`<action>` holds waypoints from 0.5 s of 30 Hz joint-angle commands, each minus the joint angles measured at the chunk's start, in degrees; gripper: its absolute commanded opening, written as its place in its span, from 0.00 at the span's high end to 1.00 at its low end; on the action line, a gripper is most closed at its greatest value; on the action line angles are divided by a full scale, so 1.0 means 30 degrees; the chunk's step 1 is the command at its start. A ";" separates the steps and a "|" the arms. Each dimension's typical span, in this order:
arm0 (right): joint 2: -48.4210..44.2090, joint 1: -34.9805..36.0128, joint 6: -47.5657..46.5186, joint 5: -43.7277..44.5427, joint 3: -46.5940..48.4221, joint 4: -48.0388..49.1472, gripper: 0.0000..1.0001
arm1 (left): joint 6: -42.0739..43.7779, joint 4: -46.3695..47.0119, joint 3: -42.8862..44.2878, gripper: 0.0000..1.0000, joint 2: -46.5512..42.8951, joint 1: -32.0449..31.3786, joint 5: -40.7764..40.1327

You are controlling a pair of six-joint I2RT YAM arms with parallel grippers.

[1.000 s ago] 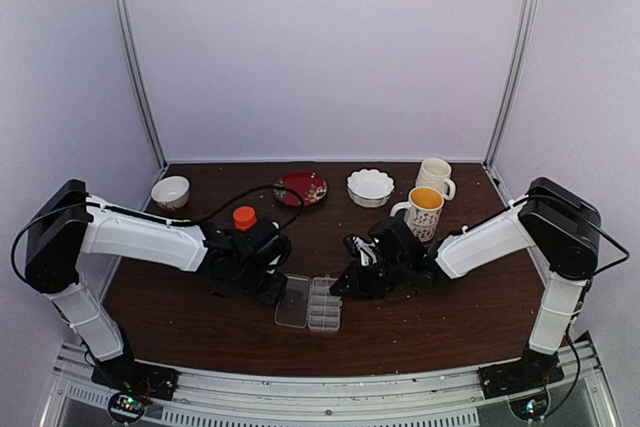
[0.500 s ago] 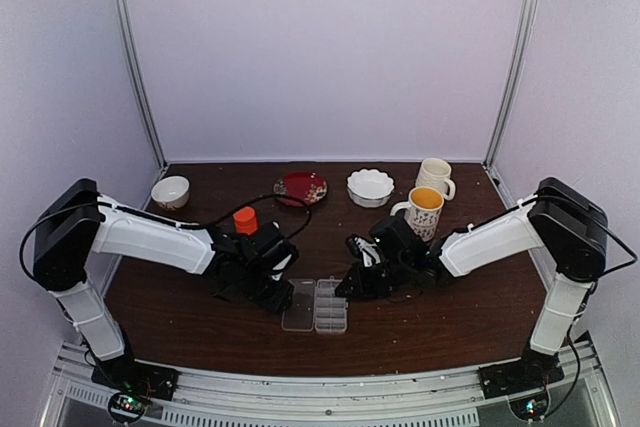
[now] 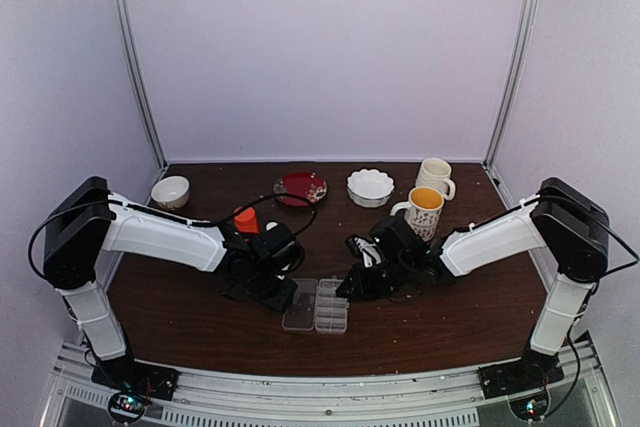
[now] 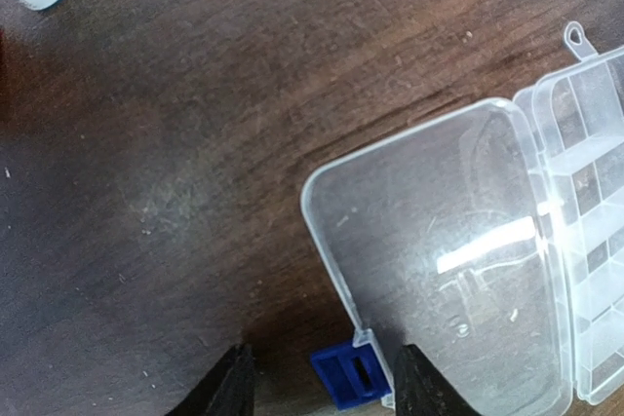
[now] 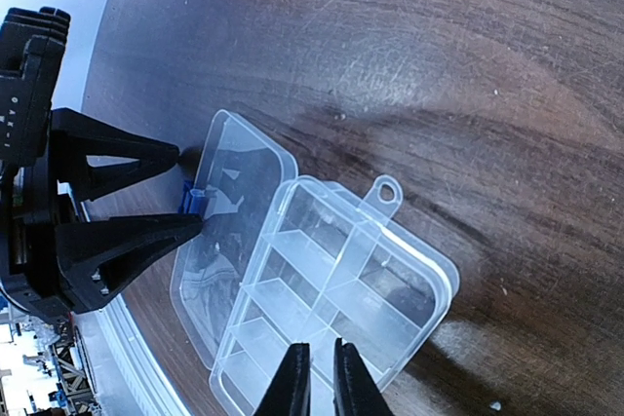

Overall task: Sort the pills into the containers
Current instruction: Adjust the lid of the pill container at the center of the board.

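Our left gripper (image 4: 325, 358), fingers spread astride the blue latch (image 4: 349, 377), should pinch there, since we judge the pill box lid (image 4: 439, 260) light and slippery.

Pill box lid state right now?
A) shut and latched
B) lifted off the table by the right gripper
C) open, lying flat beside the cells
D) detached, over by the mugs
C: the clear lid lies open and flat on the table, hinged alongside the cells, its blue clasp between the parted fingers of the left gripper.
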 commanded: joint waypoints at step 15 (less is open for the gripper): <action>-0.4207 0.0023 -0.2003 0.1663 0.0626 -0.1997 0.86 | -0.0882 0.0415 0.0001 0.28 -0.4233 -0.0270 -0.0890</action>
